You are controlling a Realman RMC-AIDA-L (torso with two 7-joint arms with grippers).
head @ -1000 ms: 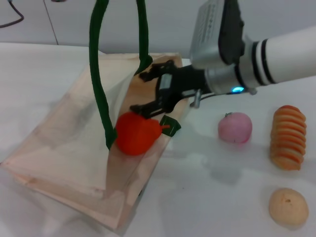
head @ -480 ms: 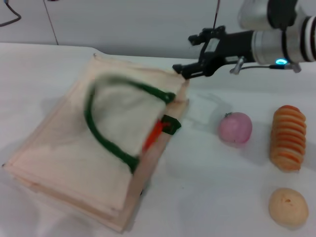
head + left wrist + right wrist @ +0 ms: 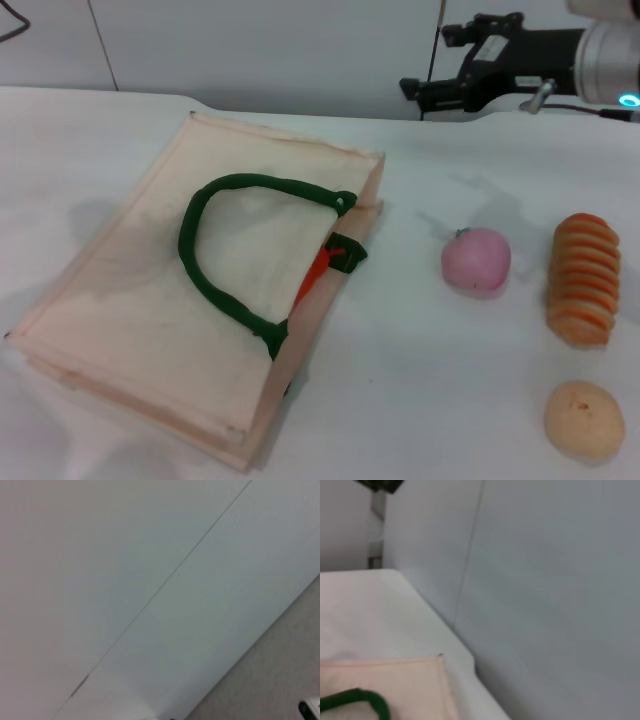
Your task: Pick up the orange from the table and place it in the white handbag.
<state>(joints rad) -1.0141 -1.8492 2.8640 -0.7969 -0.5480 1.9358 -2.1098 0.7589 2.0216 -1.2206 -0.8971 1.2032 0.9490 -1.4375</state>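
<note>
White handbag point(image 3: 160, 300) lies flat on the table point(image 3: 420, 400), green handle point(image 3: 215, 270) resting on top. The orange point(image 3: 314, 275) is inside it, only a red-orange sliver showing at the mouth. Right gripper point(image 3: 440, 70) is raised beyond the bag's far corner, fingers spread and empty; pink fruit point(image 3: 476, 259) sits beside the bag.

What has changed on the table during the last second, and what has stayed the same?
The right gripper moved away from the orange, rose and drew back to the far right. The white handbag fell flat, its green handle dropping onto it, so only a sliver of orange shows at the opening. The pink fruit, ridged pastry and bun stayed put.
</note>
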